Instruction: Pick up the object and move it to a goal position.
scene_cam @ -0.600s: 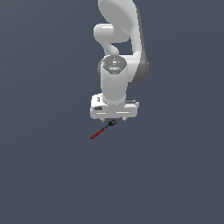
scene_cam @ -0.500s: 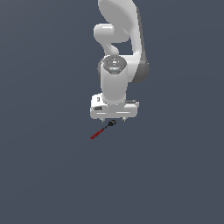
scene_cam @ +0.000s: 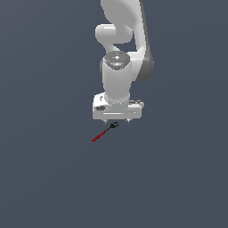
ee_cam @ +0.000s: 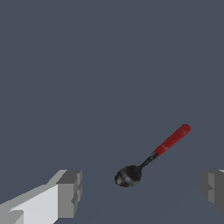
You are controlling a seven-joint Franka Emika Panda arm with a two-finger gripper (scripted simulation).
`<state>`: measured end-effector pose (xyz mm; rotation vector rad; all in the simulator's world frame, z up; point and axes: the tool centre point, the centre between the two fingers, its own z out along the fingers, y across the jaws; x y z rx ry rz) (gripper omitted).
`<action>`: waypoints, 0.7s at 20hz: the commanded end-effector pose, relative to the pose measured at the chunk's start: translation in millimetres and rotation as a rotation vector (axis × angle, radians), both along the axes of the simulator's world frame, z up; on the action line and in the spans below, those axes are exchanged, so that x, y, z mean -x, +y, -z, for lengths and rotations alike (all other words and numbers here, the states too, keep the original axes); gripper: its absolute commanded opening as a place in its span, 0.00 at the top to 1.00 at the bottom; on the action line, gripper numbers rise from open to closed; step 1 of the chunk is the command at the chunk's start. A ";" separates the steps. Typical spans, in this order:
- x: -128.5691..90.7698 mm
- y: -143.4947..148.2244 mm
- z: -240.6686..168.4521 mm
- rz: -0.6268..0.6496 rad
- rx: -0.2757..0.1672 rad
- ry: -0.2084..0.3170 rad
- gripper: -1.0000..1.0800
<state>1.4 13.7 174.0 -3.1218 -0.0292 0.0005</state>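
Hovering just above the object (scene_cam: 105,132), my gripper (scene_cam: 116,121) hangs with its jaws spread wide and nothing between them. Set against the exterior pictures from about half a second ago, little has changed: my hand has shifted slightly up and to the right in the view and the tool lies where it lay, so I judge this a slight rise or drawing back, not a grasp.

The object is a small spoon-shaped tool with a red handle and a black rounded head. It lies flat on the plain dark grey floor (scene_cam: 44,178). In the exterior view its black head sits just under the front edge of my hand, and the red handle runs away toward that view's lower left.

In the wrist view the spoon (ee_cam: 151,156) lies between my two grey fingertips (ee_cam: 70,192), with open space on either side. The head is nearer the middle of the gap than the handle.

The pickup has not begun. I cannot see any goal marker.
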 end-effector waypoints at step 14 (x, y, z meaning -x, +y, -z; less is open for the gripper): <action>3.7 -7.0 18.4 0.125 -0.005 0.003 0.04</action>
